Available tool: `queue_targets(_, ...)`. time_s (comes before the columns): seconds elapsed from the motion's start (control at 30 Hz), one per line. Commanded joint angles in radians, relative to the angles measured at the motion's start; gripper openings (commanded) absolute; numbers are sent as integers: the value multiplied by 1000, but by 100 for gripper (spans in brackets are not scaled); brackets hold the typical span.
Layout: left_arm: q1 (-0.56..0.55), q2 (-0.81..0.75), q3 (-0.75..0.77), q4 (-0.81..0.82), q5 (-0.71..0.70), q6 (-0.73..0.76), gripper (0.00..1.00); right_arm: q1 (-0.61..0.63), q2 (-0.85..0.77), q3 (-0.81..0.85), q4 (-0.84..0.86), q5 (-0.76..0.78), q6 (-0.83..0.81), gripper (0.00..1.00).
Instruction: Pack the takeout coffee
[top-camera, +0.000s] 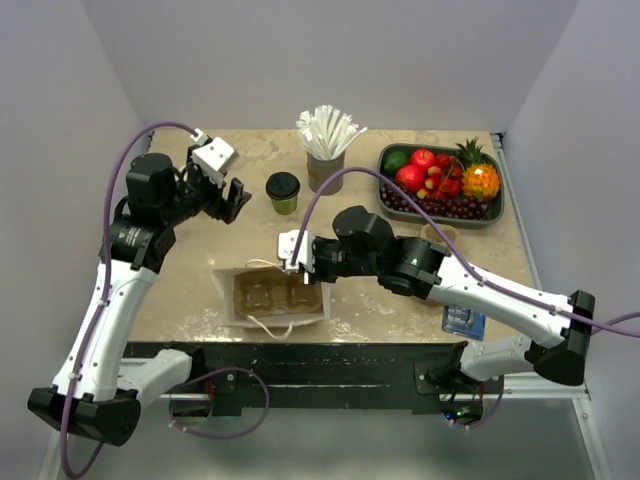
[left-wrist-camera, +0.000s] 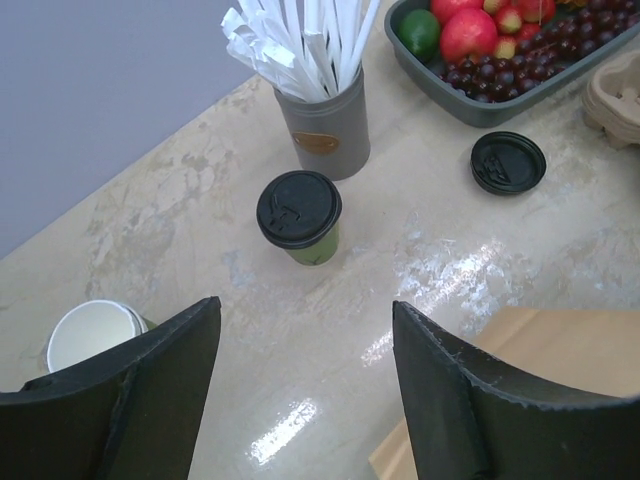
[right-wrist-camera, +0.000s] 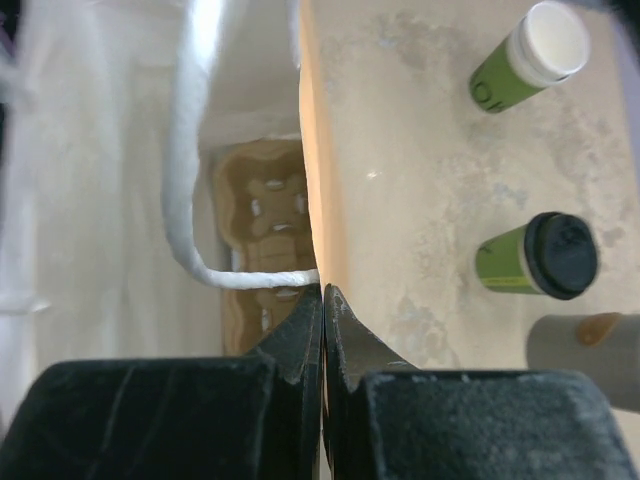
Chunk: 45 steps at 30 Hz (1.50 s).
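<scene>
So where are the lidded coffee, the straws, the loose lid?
Lidded coffee (left-wrist-camera: 299, 209), left wrist view: black lid.
Straws (left-wrist-camera: 300, 45), left wrist view: white bundle.
Loose lid (left-wrist-camera: 508, 162), left wrist view: its centre.

**Left jaws wide, right jaws pinched**

The left arm rears up beyond the far-left corner of the paper bag (top-camera: 221, 296). The left gripper (top-camera: 237, 200) tilts downward, fingers spread apart and holding nothing. The right arm stretches in low from the bag's right side, and the right gripper (right-wrist-camera: 322, 290) is closed tight on the bag's far rim.
</scene>
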Motion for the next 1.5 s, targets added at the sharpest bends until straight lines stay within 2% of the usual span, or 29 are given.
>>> queue_targets(0.0, 9, 81, 83, 8, -14, -27, 75, -69, 50, 134, -100, -119, 154, 0)
queue_targets(0.13, 9, 173, 143, -2, 0, -28, 78, -152, 159, 290, -223, -198, 184, 0)
queue_targets(0.2, 9, 212, 149, 26, 22, -15, 80, -168, 165, 304, -240, -188, 155, 0)
queue_targets(0.23, 9, 226, 146, 40, 29, -16, 86, -168, 165, 307, -237, -184, 147, 0)
queue_targets(0.27, 9, 255, 148, 51, 40, -5, 87, -169, 170, 309, -246, -179, 139, 10)
queue_targets(0.3, 9, 273, 154, 63, 49, 5, 88, -171, 173, 315, -254, -176, 138, 26)
queue_targets(0.37, 18, 337, 192, 60, 112, 69, 90, -181, 183, 336, -286, -182, 139, 36)
queue_targets(0.4, 26, 362, 214, 32, 147, 102, 90, -186, 185, 342, -297, -181, 141, 46)
queue_targets(0.47, 62, 446, 285, 8, 219, 149, 90, -198, 179, 341, -302, -167, 141, 54)
queue_targets(0.5, 81, 475, 310, 3, 244, 150, 90, -200, 167, 338, -298, -165, 132, 61)
queue_targets(0.67, 181, 667, 473, 14, 414, 169, 90, -200, 170, 333, -282, -126, 121, 68)
queue_targets(0.77, 190, 782, 584, -53, 508, 272, 89, -200, 206, 343, -286, -94, 119, 65)
queue_targets(0.83, 190, 838, 640, -155, 561, 329, 88, -201, 231, 346, -286, -66, 109, 63)
queue_targets(0.93, 190, 916, 703, -259, 602, 433, 88, -200, 242, 353, -305, -50, 69, 54)
queue_targets(0.97, 190, 931, 699, -268, 605, 471, 89, -204, 246, 358, -314, -46, 63, 48)
queue_targets(1.13, 189, 950, 651, -206, 582, 515, 89, -246, 283, 421, -393, -76, 24, 31)
queue_targets(1.27, 184, 983, 649, -163, 574, 533, 89, -315, 302, 461, -508, -150, -41, 5)
queue_targets(1.33, 175, 996, 654, -166, 574, 559, 89, -338, 298, 471, -548, -188, -124, 0)
queue_targets(1.47, 150, 1028, 683, -256, 563, 709, 91, -401, 283, 471, -657, -250, -284, 0)
